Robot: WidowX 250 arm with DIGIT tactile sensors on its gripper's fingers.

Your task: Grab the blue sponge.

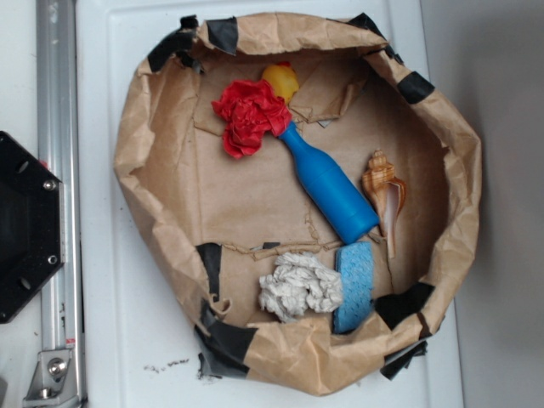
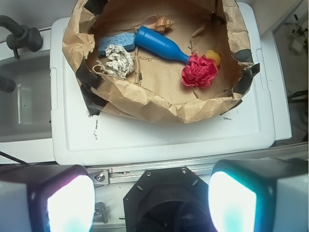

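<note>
- Two pads (image 2: 71, 202) of the gripper (image 2: 151, 200) stand spread, empty, far from the bin.
- The blue sponge (image 1: 354, 285) lies wedged between paper wad (image 1: 299, 286) and bottle (image 1: 331, 186), limiting approach.

Colours in the brown paper nest (image 1: 170, 178)
Light blue speckled sponge (image 1: 355, 285), deep blue bottle (image 1: 331, 191), red paper wad (image 1: 249, 116), white paper wad (image 1: 299, 286), yellow toy (image 1: 282, 81).

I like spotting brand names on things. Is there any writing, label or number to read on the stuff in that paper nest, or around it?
None can be read.
Bottle: plain blue, no label.
Sponge: no print.
Black tape on the paper wall: blank.
Dark marks on the white lid: scuffs, not letters.
</note>
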